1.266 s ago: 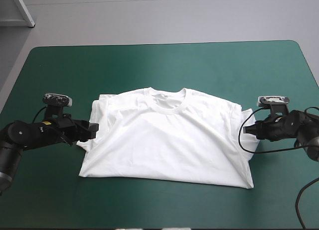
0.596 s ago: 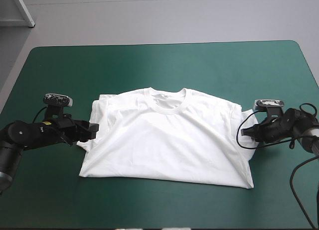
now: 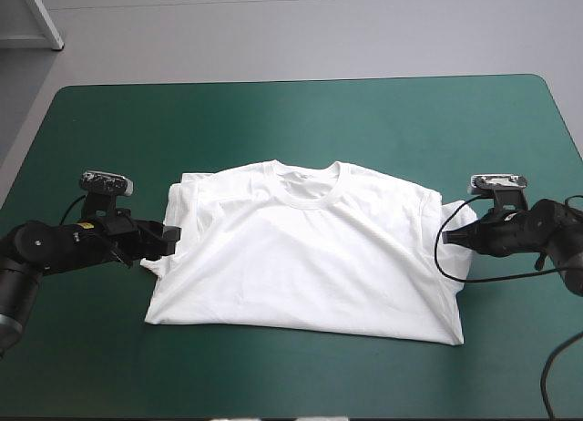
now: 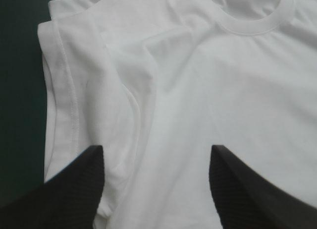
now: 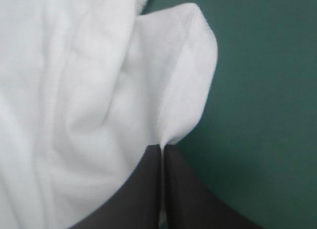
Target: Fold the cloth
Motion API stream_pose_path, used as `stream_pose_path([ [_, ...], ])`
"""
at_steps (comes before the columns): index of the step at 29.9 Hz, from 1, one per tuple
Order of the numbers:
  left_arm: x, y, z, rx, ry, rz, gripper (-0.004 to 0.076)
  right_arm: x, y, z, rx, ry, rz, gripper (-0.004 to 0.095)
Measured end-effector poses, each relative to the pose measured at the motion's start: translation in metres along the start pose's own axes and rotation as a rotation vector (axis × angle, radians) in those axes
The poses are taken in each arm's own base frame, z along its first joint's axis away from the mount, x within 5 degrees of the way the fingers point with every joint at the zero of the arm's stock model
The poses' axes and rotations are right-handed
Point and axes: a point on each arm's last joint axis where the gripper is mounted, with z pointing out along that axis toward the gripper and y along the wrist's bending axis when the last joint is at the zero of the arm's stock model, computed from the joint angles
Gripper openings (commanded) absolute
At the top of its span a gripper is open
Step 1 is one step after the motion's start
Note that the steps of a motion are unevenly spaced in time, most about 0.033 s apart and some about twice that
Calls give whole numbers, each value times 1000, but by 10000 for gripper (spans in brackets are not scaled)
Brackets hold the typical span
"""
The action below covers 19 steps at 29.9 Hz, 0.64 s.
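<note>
The white T-shirt (image 3: 305, 257) lies spread on the teal-green cover, collar toward the far edge, both sleeves folded inward. My left gripper (image 3: 170, 239) hovers at the shirt's left side, well above the table. In the left wrist view its fingers (image 4: 79, 184) stand apart over the folded sleeve and the shirt's body (image 4: 213, 105); the left gripper (image 4: 156, 189) is open. My right gripper (image 3: 453, 238) sits at the shirt's right edge. In the right wrist view the right gripper (image 5: 162, 152) has its fingers meeting in one point, pinching the sleeve fold (image 5: 190, 75).
Bare teal-green cover (image 3: 301, 129) stretches beyond the collar to the far edge, and a strip of it (image 3: 291, 371) runs along the near edge. A black cable loops beside the right arm.
The right arm shifted slightly, first dipping toward the near edge, then returning to the shirt's right edge. The left arm and the shirt have not moved.
</note>
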Motion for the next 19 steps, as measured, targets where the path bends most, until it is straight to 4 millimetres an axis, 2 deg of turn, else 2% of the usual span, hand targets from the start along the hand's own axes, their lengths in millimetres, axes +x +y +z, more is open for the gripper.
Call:
stream_pose_path([
  [4,0,0,0,0,0,0,452,0,9,-25,-36,-69,-9,-13],
  [10,0,0,0,-2,0,2,452,3,27,-34,-167,-68,-41,-13],
  [12,0,0,0,-3,1,3,452,3,39,-34,-220,-69,-66,-13],
  [19,0,0,0,-3,3,4,452,7,99,-28,-398,-47,-194,-13],
])
